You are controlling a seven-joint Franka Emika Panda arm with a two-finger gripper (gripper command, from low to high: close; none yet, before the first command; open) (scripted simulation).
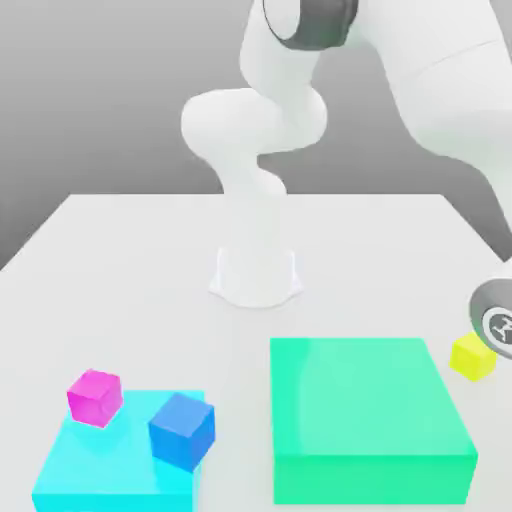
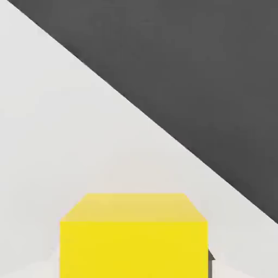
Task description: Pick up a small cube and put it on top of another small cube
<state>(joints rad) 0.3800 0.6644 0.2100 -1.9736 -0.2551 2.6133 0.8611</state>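
White tabletop [image 1: 130, 260], contents. Small yellow cube [image 1: 471, 356] [image 2: 133, 236]: 4 o'clock of the arm's round white base [image 1: 256, 278], just beside the large green block [image 1: 365, 415]; gripper [image 1: 497, 322] at another yellow cube, out of the exterior view. Small magenta cube [image 1: 95, 397], blue cube [image 1: 182, 430]: atop the flat cyan slab [image 1: 75, 475], 7 o'clock.

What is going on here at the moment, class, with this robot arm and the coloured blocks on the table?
A white robot arm reaches down at the exterior view's right past a small yellow cube beside a big green block, to another yellow cube out of that view. The hand view has that other cube close up, sitting on the white table; the tool is shut, seemingly gripping it. On the exterior view's left, a magenta cube and a blue cube sit on a cyan block. Nothing has been stacked yet.
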